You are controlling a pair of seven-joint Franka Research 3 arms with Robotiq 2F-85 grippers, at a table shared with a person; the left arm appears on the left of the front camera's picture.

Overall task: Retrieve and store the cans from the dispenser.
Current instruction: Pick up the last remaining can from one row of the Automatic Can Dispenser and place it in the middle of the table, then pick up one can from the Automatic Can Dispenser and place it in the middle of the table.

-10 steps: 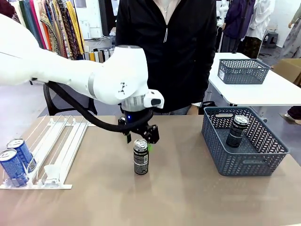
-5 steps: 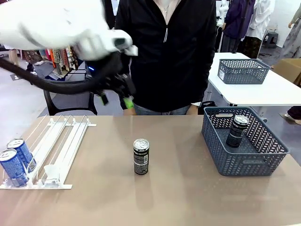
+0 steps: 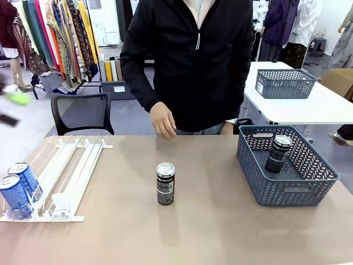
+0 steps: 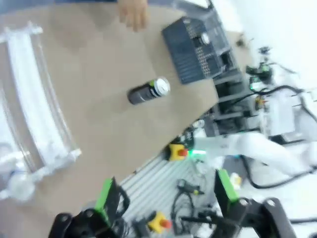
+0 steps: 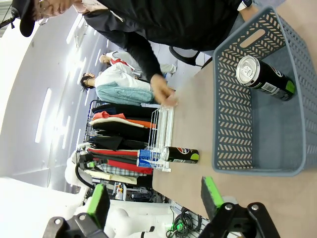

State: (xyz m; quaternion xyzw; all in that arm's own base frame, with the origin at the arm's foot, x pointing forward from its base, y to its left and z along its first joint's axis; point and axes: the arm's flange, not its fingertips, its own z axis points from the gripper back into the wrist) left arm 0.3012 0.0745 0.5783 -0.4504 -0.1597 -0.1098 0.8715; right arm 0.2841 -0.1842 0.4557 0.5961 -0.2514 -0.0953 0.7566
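On the table [image 3: 220,237] stands an upright black, silver-topped can [image 3: 165,184].

The person [image 3: 193,61] wears a black zip-up jacket [image 3: 226,72] with long sleeves [image 3: 138,66] and a silver zip [image 3: 197,41] down the chest. The left gripper [image 4: 166,201] has black fingers [image 4: 247,214] faced with bright green pads [image 4: 104,196], and the right gripper [image 5: 153,198] looks the same. Farther off, the blurred right arm [image 4: 257,151] is white, with black cables [image 4: 277,91] nearby.

No legible text, white print on the black slim metal can [image 3: 165,186] too small, white label on the far grey-blue lattice basket [image 3: 287,84] unreadable
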